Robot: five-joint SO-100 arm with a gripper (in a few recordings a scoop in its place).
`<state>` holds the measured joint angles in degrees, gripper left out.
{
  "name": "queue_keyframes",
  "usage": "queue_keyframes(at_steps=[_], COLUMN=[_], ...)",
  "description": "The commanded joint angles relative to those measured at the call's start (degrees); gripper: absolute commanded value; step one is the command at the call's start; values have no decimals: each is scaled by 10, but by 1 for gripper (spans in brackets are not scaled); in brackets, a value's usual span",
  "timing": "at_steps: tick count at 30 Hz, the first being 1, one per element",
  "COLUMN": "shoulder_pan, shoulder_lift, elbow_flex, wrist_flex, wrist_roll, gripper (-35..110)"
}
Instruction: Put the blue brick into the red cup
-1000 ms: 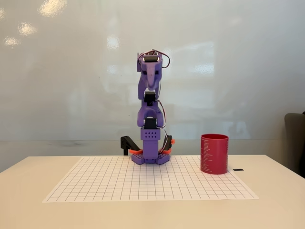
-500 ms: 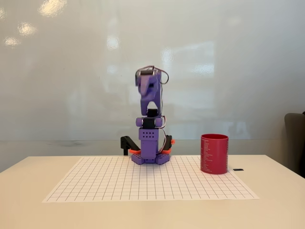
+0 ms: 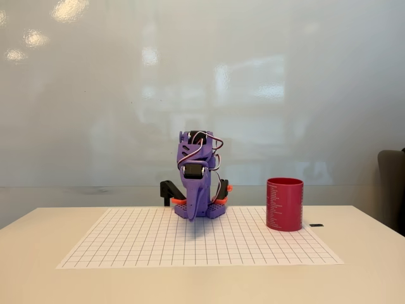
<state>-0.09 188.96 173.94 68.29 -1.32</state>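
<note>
Fixed view: purple plastic gripper (image 3: pixel 193 215) is folded low over the white grid mat (image 3: pixel 158 244); finger spread cannot be told. Tall crimson-red cylindrical cup (image 3: pixel 285 204) is seen well to its right.

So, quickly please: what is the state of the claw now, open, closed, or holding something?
Claw: cannot be told. In the fixed view it points down toward the grid mat facing the camera, and its jaws are not distinguishable.
</note>
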Motion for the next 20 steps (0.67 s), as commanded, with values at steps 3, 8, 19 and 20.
queue_keyframes(at_steps=[3, 8, 19, 20], shoulder_pan=[5, 5, 5, 5], shoulder_lift=[3, 3, 3, 3], elbow_flex=[-6, -6, -6, -6], wrist_flex=[9, 8, 8, 8], wrist_roll=[-1, 4, 4, 4], gripper=[-1, -1, -1, -1])
